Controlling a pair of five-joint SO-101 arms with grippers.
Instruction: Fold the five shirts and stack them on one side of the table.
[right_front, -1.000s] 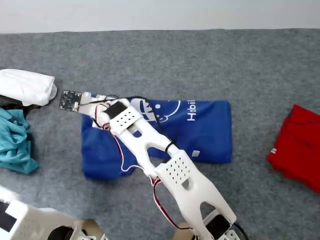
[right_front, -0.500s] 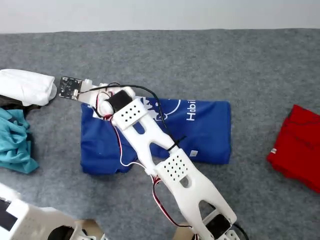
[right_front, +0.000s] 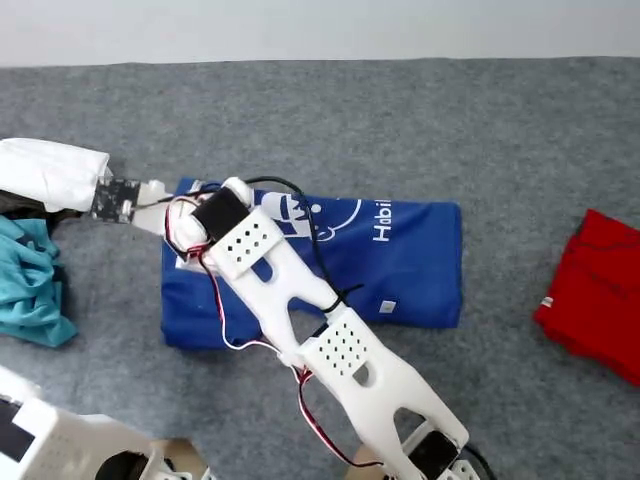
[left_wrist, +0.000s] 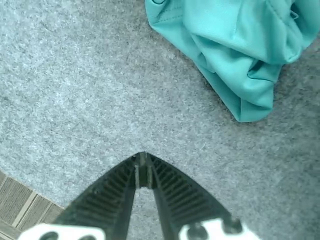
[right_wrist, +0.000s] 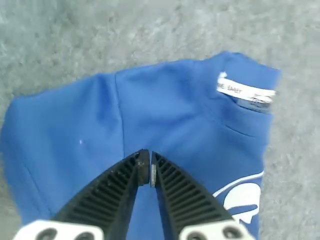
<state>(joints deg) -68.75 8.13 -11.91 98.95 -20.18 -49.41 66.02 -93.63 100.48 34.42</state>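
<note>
A blue shirt (right_front: 400, 260) with white print lies partly folded in the middle of the grey table; its collar label (right_wrist: 245, 90) faces up. My right gripper (right_wrist: 146, 169) hangs shut just above the shirt's left part, near the collar, and I see no cloth pinched between the tips. The right arm (right_front: 290, 290) stretches over that shirt from the near edge. My left gripper (left_wrist: 143, 172) is shut over bare table, with a crumpled teal shirt (left_wrist: 235, 45) a little beyond it. A white shirt (right_front: 50, 170) lies folded at the far left, and a red shirt (right_front: 595, 295) at the right edge.
The teal shirt (right_front: 30, 285) lies bunched at the left edge, with dark cloth (right_front: 25, 210) between it and the white one. The left arm's base (right_front: 50, 445) stands at the near left corner. The table's edge and floor (left_wrist: 20, 210) show near the left gripper.
The right arm's wrist rose over the blue shirt's left part. That part of the shirt now lies flatter, its corner farther toward the back left.
</note>
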